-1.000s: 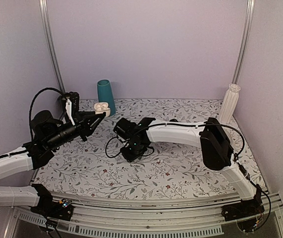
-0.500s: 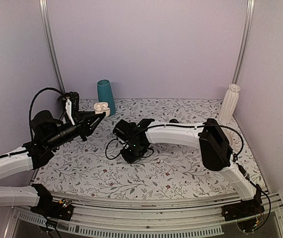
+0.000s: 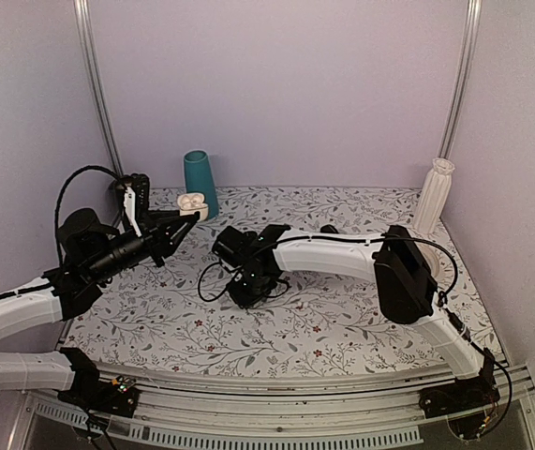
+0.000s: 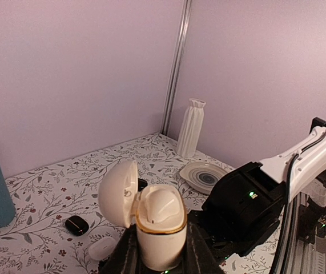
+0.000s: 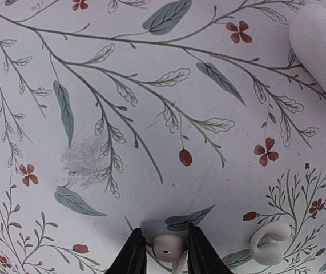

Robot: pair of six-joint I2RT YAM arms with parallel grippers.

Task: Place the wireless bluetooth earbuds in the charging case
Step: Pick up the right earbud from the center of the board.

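From above, the left gripper [image 3: 190, 215] is clamped on the charging case [image 3: 190, 201] and holds it in the air near the teal cup [image 3: 200, 178]. The right gripper [image 3: 245, 294] points down at the table [image 3: 342, 319], on the near side of the cup.

The left wrist view shows the case upright with its lid open.

In the right wrist view one earbud [image 5: 169, 246] lies on the table between narrow jaws — whether they pinch it I cannot tell. It looks light, hard and slippery — I judge it best taken gently across its round body.
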